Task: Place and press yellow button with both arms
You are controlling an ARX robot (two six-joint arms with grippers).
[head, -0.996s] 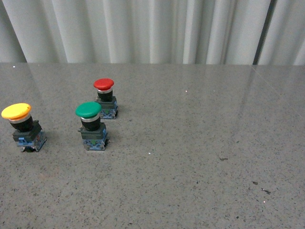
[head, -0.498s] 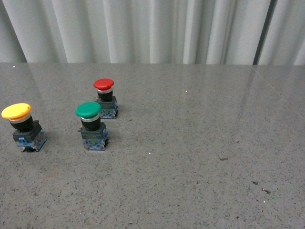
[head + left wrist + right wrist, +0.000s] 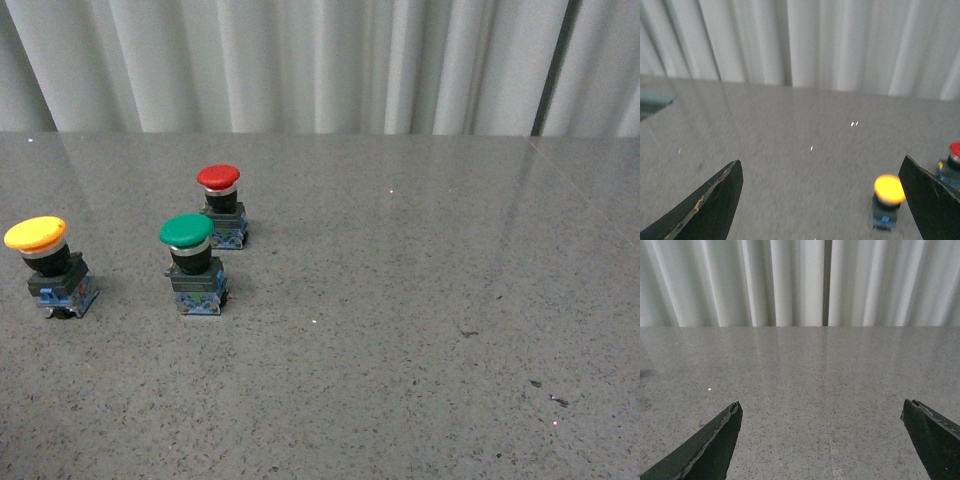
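The yellow button (image 3: 36, 236) stands upright at the far left of the grey table, on a black body and blue base. Part of one arm appears at the lower left edge of the front view. In the left wrist view the yellow button (image 3: 889, 189) sits on the table ahead, close to one black finger (image 3: 932, 200), and my left gripper (image 3: 822, 167) is open with nothing between its fingers. My right gripper (image 3: 822, 405) is also open, over bare grey tabletop, with no button in its view.
A green-capped switch (image 3: 187, 232) stands right of the yellow one, and a red-capped switch (image 3: 218, 178) behind it; the red cap (image 3: 955, 150) shows at the left wrist view's edge. White curtains (image 3: 320, 60) hang behind the table (image 3: 420, 300).
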